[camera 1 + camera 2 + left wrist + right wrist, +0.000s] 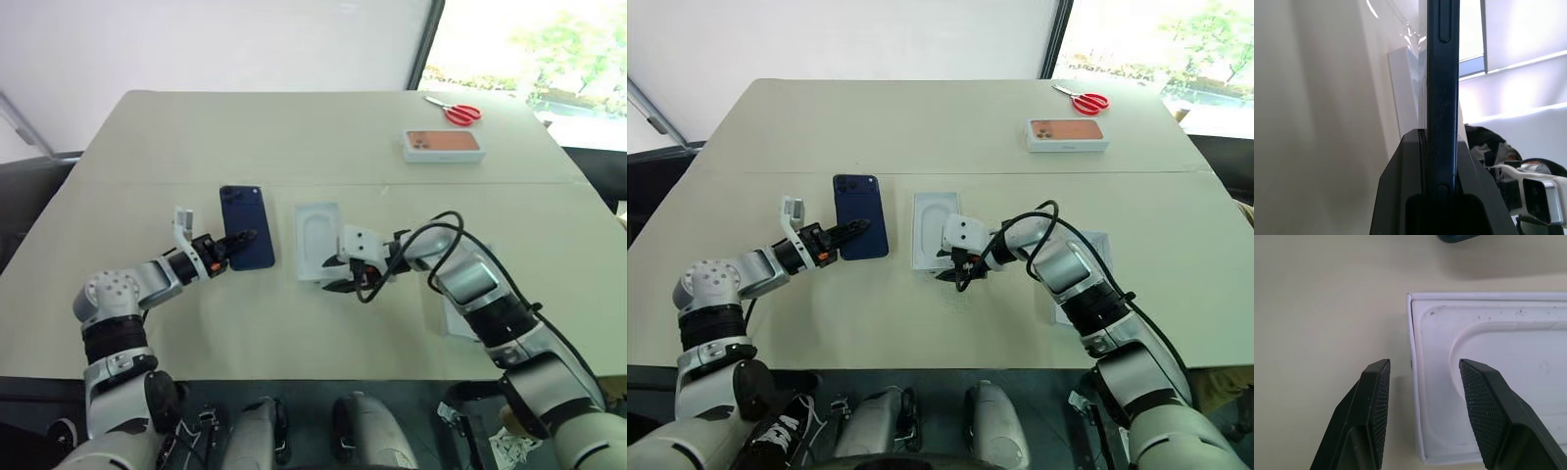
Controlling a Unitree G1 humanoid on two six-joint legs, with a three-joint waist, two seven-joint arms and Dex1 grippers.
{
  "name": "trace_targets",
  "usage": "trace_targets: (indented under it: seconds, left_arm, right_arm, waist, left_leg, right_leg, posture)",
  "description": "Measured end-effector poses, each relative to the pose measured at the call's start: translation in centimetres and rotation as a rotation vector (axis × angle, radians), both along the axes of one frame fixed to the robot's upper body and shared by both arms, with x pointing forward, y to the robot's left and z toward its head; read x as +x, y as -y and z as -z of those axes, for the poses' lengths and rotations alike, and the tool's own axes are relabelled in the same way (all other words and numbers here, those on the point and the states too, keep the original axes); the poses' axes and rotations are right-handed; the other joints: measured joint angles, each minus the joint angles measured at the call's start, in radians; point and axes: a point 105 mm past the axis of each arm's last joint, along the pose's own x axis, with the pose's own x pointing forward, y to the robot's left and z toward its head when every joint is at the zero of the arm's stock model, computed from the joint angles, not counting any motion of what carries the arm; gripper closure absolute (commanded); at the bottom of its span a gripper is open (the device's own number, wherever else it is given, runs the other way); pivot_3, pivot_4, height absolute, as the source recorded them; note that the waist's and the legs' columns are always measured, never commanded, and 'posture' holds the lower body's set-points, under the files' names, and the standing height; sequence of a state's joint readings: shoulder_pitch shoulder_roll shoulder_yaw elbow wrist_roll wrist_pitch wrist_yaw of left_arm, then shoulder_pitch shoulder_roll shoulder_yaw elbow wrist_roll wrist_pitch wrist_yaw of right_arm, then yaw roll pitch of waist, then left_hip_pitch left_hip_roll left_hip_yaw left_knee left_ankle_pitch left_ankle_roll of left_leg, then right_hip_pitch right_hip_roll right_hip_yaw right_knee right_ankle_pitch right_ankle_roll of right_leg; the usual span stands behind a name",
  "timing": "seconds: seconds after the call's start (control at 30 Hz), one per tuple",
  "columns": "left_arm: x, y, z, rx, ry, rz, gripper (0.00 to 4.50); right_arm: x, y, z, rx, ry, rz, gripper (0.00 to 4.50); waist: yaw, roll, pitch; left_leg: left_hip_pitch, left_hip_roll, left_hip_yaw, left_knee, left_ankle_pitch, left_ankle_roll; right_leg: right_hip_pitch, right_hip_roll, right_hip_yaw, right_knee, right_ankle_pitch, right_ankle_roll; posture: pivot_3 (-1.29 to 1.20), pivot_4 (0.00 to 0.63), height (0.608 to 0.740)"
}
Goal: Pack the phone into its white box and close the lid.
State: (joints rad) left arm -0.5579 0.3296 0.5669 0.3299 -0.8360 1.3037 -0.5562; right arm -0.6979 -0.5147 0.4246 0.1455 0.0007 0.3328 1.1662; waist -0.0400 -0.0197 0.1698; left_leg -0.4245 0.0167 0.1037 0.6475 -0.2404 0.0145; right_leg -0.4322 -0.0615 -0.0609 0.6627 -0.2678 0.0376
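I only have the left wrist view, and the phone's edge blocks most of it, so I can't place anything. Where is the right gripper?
Observer: The right gripper is at the near end of the white insert with the oval recess. Its jaws are open, one finger over the insert and the other over bare table beside it.
Operator: Where does that insert lie relative to my phone?
Observer: It lies flat, just to the right of the phone and apart from it.
Operator: Anything else out there?
Observer: At the far right there's a white box with an orange phone picture, and red scissors lie beyond it.
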Motion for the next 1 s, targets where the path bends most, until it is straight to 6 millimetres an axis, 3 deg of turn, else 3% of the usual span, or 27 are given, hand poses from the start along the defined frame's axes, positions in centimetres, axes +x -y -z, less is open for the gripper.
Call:
trace_targets:
  seconds: [0.23, 0.37, 0.8, 1.0]
  left_arm:
    - [0.1, 0.0, -0.2, 0.017, 0.012, -0.012, 4.5]
    - [0.3, 0.1, -0.1, 0.021, 0.009, -0.021, 4.5]
    - [0.4, 0.0, -0.1, 0.024, 0.018, -0.034, 4.5]
    - [0.6, 0.0, -0.2, 0.029, 0.02, -0.047, 4.5]
  right_arm:
    - [0.5, 0.0, 0.3, -0.017, 0.018, 0.007, 2.17]
    - [0.5, 0.1, 0.5, -0.023, 0.015, 0.007, 3.46]
    - [0.5, 0.0, 0.5, -0.024, 0.025, 0.013, 3.46]
    - [-0.6, 2.2, 0.5, -0.04, 0.019, 0.06, 3.46]
  waist:
    - [0.007, 0.0, 0.0]
    - [0.007, 0.0, 0.0]
    - [0.003, 0.0, 0.0]
    - [0.028, 0.0, 0.0]
  left_leg:
    - [0.0, 0.0, 0.0, 0.0, 0.0, -0.001]
    - [0.0, 0.0, 0.0, 0.0, 0.0, 0.0]
    - [0.0, 0.0, 0.0, 0.0, 0.0, 0.0]
    - [0.0, 0.0, 0.0, 0.0, -0.001, -0.001]
  right_leg:
    - [0.0, 0.0, 0.0, 0.0, 0.0, 0.0]
    - [0.0, 0.0, 0.0, 0.0, 0.0, 0.0]
    - [0.0, 0.0, -0.001, 0.0, 0.0, 0.0]
    - [0.0, 0.0, -0.001, -0.001, 0.0, 0.0]
  posture:
    - [0.0, 0.15, 0.74]
    - [0.0, 0.15, 0.74]
    - [0.0, 0.15, 0.74]
    - [0.0, 0.15, 0.74]
